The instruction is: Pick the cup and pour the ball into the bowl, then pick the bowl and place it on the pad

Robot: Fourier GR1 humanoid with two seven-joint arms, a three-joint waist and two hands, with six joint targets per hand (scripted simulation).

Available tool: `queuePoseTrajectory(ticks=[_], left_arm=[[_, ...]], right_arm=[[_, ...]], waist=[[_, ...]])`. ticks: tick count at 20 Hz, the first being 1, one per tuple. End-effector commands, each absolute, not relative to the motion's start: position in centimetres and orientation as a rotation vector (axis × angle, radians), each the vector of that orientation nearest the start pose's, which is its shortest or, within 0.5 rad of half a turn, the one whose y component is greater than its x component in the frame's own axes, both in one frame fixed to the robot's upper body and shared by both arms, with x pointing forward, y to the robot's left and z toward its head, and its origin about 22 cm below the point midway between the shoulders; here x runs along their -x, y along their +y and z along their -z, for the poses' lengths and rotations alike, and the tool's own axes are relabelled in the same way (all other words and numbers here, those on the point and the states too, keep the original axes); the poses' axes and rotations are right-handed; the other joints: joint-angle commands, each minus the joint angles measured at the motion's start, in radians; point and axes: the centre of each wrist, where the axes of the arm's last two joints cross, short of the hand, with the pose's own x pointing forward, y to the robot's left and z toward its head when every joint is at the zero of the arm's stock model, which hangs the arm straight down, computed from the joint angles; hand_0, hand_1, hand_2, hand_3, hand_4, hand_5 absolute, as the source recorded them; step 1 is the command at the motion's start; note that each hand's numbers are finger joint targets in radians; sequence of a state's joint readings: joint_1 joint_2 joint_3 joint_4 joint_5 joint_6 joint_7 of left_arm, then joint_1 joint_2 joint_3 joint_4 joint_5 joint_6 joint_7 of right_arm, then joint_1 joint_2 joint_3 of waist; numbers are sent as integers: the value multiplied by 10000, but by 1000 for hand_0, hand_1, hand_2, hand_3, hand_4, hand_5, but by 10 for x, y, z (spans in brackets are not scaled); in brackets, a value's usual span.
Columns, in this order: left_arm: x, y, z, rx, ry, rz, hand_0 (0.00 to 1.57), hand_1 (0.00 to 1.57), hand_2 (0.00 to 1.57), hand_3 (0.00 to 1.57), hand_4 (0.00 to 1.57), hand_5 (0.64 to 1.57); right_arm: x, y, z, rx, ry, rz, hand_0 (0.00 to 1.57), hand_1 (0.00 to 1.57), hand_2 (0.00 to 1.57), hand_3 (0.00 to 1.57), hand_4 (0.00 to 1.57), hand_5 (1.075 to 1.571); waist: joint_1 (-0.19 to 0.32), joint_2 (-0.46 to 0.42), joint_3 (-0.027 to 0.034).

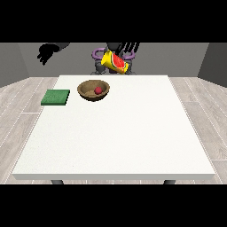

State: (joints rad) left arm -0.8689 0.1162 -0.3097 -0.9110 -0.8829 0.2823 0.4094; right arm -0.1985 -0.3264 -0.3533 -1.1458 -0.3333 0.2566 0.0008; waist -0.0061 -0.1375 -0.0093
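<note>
A brown bowl (93, 90) rests on the white table (115, 133) at the far left-centre, and a red ball (98, 90) lies inside it. Above and to the right of the bowl, a yellow cup (115, 63) with a red pattern hangs tilted on its side, mouth toward the bowl. The hand at the view's right (128, 47) holds the cup from above with fingers curled round it. The hand at the view's left (48, 52) is raised off the table at the far left, fingers relaxed and holding nothing. A green pad (56, 97) lies flat at the table's left edge.
The table ends in a front edge near the bottom of the view, with wooden floor (204, 119) around it. The robot's torso (111, 66) stands behind the far edge.
</note>
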Motion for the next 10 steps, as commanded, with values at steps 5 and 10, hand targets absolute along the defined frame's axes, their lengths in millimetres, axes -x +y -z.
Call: queuePoseTrajectory(ticks=[5, 10], left_arm=[[-412, 184, -160, -3827, -17041, 2194, 0, 0, 0, 0, 1065, 1571], [-412, 262, -191, -1325, -17894, 1645, 0, 0, 0, 0, 1057, 1566]], right_arm=[[-273, -375, 13, 665, -14334, 2545, 0, 0, 0, 0, 774, 1556], [-256, -345, 52, 301, -14470, 3082, 0, 0, 0, 0, 719, 1566]], waist=[[1186, 324, -25], [1558, 1176, 69]])
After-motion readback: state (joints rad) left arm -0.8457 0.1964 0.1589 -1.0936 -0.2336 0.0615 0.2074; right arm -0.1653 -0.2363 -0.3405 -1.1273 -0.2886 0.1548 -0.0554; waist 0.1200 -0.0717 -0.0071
